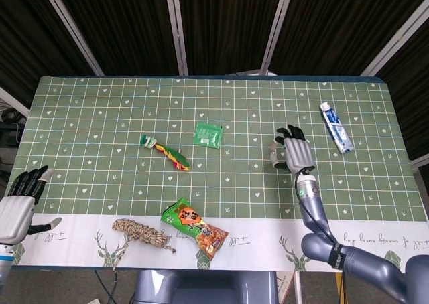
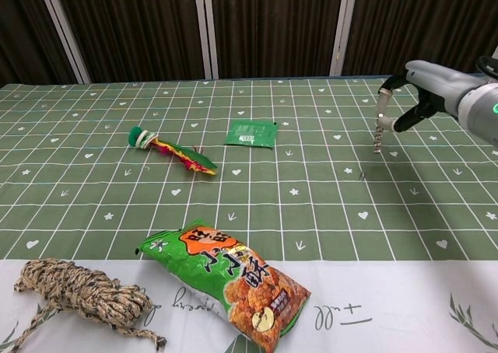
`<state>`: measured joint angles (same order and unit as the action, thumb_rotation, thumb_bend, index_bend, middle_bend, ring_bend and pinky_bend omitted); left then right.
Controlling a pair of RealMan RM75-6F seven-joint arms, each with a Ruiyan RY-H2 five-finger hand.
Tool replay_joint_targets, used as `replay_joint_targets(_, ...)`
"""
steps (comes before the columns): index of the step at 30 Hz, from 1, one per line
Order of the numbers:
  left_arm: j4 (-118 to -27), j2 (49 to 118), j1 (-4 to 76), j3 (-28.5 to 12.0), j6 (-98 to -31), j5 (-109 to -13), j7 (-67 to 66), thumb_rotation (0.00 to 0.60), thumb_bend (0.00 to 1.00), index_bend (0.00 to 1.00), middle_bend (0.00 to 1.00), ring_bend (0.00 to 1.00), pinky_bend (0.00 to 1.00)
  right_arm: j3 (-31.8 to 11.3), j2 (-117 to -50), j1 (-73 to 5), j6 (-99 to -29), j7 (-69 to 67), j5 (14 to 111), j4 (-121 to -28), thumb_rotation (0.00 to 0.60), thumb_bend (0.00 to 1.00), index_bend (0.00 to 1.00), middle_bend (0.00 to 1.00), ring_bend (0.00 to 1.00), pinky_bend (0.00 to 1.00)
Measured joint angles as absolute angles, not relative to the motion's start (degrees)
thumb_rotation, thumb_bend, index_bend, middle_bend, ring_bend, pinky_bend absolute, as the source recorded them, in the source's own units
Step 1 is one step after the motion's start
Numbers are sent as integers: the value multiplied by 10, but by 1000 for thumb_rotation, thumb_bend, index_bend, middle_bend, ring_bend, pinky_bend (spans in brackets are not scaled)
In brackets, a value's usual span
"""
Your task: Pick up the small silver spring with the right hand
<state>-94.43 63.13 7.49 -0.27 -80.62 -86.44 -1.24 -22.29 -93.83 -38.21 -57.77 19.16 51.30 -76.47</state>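
**Spring in the right hand, clear of the cloth**

The right hand (image 2: pixel 412 96) pinches the small silver coil spring (image 2: pixel 378 133) by its top end between thumb and a fingertip; the spring hangs straight down below the fingers, its lower end free and above the green checked tablecloth (image 2: pixel 311 205). From the head view the spring is hidden under the right hand (image 1: pixel 295 153). The pick-up step looks essentially achieved: the spring is off the surface. What seems to remain is only to hold the pinch firm and carry the lift steadily, since the grip takes just the spring's tip and a dangling coil could swing or slip out.

The left hand (image 1: pixel 19 203) hovers at the near corner, well apart from everything, fingers loosely spread and holding nothing.

Counted on the table: one spring (in the fingers), one white-and-blue toothpaste tube (image 1: pixel 335 136) just beyond the right fingers, one small green sachet (image 2: pixel 251 133), one green-red-yellow feather shuttlecock, one green-and-orange snack bag (image 2: pixel 226 283), one bundle of tan twine (image 2: pixel 82 295).
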Motion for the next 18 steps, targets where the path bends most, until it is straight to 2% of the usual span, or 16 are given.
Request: replay_joint_targets(18,-943,631,72,-3,-810,-862,-12,600,70,0,0,0,0,-209,-943,-394,-633,243,468,-847,600,376,575,165,0,0)
